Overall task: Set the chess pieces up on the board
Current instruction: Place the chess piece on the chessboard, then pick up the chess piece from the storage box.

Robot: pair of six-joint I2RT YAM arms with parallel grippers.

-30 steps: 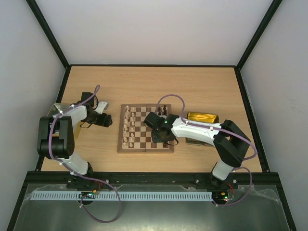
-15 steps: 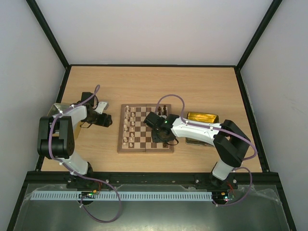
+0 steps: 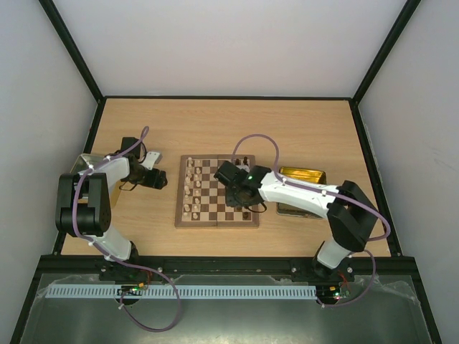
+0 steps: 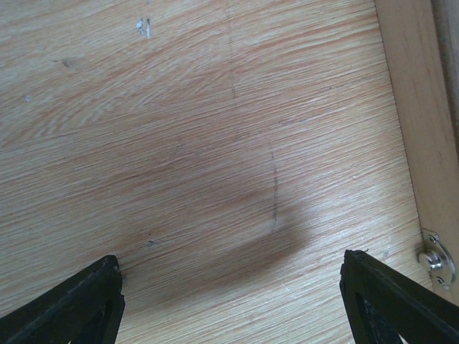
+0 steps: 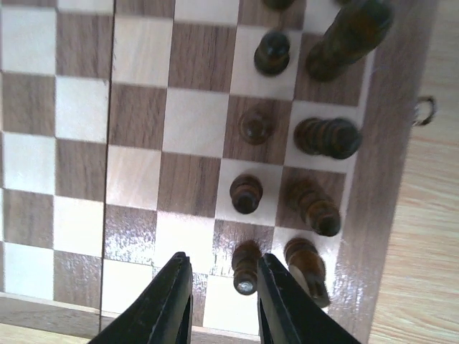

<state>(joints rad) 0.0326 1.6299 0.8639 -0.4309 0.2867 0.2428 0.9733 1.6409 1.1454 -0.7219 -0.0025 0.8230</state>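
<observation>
Right wrist view: the right gripper [image 5: 223, 259] sits low over the board's [image 5: 136, 179] right edge. Its jaws are a bit apart above a dark pawn [image 5: 245, 266] that stands among the other dark pieces [image 5: 319, 137], so it's not clamped. In the top view the board is near the tabletop's [image 3: 301, 129] middle with cream pieces [image 3: 189, 190] along its left edge, and the left gripper [image 4: 229, 308] is spread wide over the tabletop just off that edge.
</observation>
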